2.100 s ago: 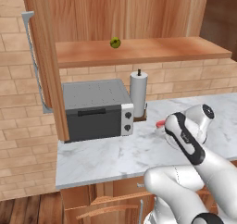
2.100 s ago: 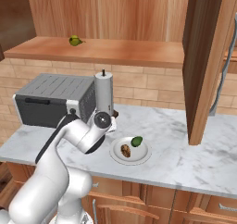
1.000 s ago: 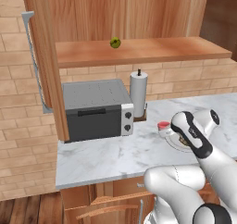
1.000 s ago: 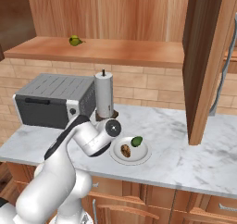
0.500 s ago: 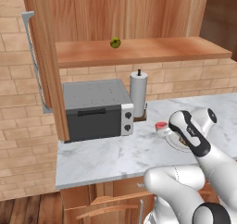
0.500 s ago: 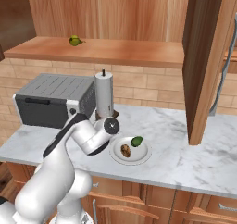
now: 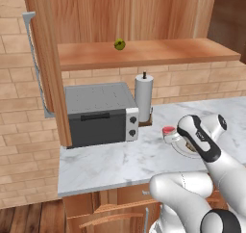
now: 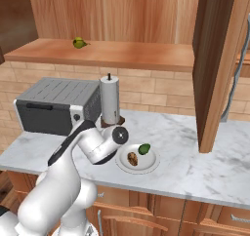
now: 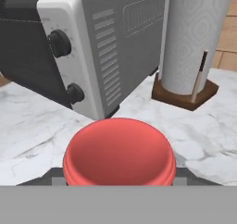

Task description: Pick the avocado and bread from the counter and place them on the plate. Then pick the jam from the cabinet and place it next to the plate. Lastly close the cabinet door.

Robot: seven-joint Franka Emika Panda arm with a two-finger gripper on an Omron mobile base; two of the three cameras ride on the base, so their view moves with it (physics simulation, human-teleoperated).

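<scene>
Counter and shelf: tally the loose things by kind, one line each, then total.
Fruit: 2, avocado, yellow-green fruit
Bread: 1
Jam: 1
Plate: 1
Towel roll: 1
Toaster oven: 1
Total: 7

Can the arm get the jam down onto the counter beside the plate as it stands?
Probably yes. The tool holds the jam low over bare counter left of the plate; toaster oven and paper-towel roll stand behind, apart.
</scene>
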